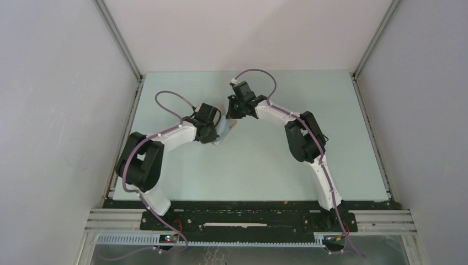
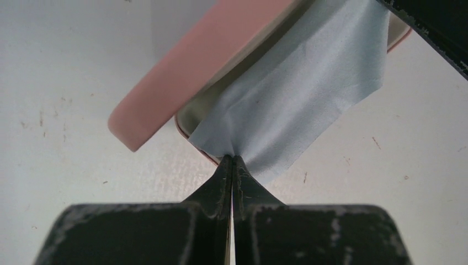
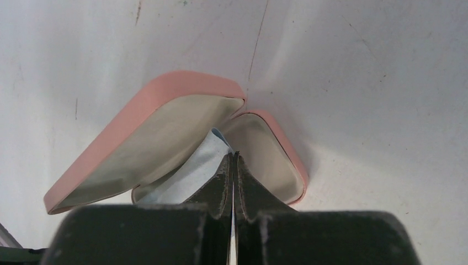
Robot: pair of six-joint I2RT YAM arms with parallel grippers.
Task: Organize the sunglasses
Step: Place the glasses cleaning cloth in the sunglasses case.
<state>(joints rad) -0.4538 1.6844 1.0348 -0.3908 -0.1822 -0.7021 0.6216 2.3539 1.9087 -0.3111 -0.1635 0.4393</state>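
My left fingers (image 2: 219,186) are clamped on the grey-blue cloth (image 2: 309,94) draped over the open pink case (image 3: 165,94) near the worktop (image 1: 265,165) middle, right fingers (image 3: 221,185) pressed together at the cloth, sunglasses hidden from me.

So the table (image 1: 265,165) we're looking at is a plain pale slab, faintly greenish from above and closer to white up close. It's a bit scuffed, with little dark specks and short scratches dotted about. There's also one long thin line running away from the hinge end of the case.

What we can see sitting straight on it is a pink case (image 2: 182,72), out toward the far middle. It's lying open, bottom half flat on the surface, lid tipped up at an angle, cream lining inside. A light blue cloth (image 2: 309,94) spills out over the rim. We can't tell if it touches the table.
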